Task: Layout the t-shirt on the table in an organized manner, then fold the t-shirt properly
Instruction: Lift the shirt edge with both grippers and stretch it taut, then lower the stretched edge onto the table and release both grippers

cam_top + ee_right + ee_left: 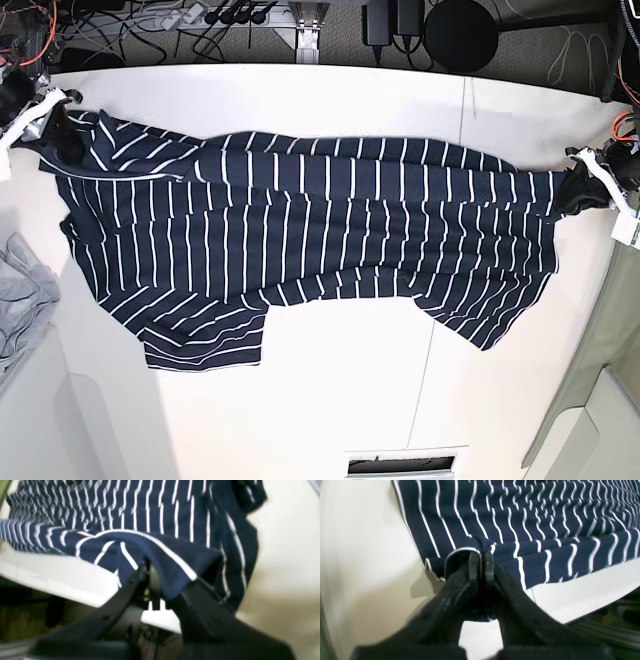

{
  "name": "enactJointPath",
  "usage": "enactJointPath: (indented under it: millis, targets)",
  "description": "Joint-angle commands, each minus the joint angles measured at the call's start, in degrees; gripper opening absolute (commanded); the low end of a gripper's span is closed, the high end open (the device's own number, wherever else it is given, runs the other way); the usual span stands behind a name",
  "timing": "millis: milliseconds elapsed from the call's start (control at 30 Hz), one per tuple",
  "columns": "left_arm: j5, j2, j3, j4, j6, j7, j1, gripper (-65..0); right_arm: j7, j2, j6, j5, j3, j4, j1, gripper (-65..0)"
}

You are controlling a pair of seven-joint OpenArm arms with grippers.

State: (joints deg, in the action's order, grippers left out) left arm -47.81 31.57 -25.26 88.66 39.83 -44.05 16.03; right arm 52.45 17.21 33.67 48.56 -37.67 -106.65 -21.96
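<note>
Stretched sideways across the far half of the table (330, 400), the t-shirt (300, 240) runs its long axis from one arm to the other, so the coming move turns on both pinch points sitting at opposite ends of that line. At the base view's right edge the left gripper (578, 190) has its jaws closed on a bunched corner of the navy striped cloth; the left wrist view confirms it, the two pads of the left gripper (481, 566) pressed together with a fold of hem nipped between them and the rest of the garment fanning away beyond. At the base view's far left the right gripper (58, 125) is likewise clamped on the fabric, and in the right wrist view a flap of striped cloth drapes over the right gripper (152, 585), hiding the tips themselves, though the cloth hangs from them as if pinched. Between the two grips the upper edge of the shirt looks fairly taut, while the lower part sags toward the near side: one sleeve (205, 335) lies flat near the left of the base view and another flap (490, 305) hangs down at the right. Neither arm is nearer than the other; each holds its own end. A plain grey cloth (22, 300) sits apart at the table's left edge. Laying out seems under way, folding not begun.
</note>
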Motion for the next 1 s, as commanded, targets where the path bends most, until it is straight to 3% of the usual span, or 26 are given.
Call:
enactJointPath:
  millis: [0,133,300,333,400,500,533,800,967]
  targets:
    - [0.02,1.25,0.0,-0.44,0.17,1.68,-1.25,-65.0,-1.7,0.87,0.04,0.46,-0.44,0.66,1.51,-65.0]
    - [3.82,1.25,2.4,-6.03,0.17,3.98,-4.42,-65.0,-1.68,0.87,0.04,0.5,-0.17,6.54,6.08,-65.0]
    - [4.04,0.59,4.55,-12.83,0.17,8.2,-6.34,-65.0,-1.99,0.87,0.17,-0.96,2.6,13.07,9.05,-65.0]
    - [4.09,0.48,4.98,-13.75,0.17,9.27,-6.34,-64.2,-2.49,0.85,0.17,-1.88,3.54,14.14,9.03,-65.0]
    - [4.24,0.48,5.53,-15.43,0.17,9.81,-6.34,-55.7,-2.6,0.85,0.13,-2.75,5.35,15.98,9.03,-65.0]
    - [4.22,0.55,5.51,-17.0,0.17,9.75,-6.32,-42.3,-2.73,0.76,0.0,-2.71,6.6,17.14,8.87,-37.9]
    - [4.09,0.52,5.31,-17.05,0.17,9.44,-6.32,-39.2,-2.8,0.74,0.0,-2.69,6.49,17.03,8.9,-32.5]
    - [-8.11,0.85,-3.54,-14.56,0.17,-1.81,-6.29,-37.9,-2.27,0.9,-0.07,-2.71,-3.08,10.8,8.72,-30.7]
    - [-12.68,0.87,-5.73,-14.49,0.17,-4.22,-5.31,-37.8,-3.65,2.51,-0.96,-5.4,-8.41,12.48,8.24,-30.7]
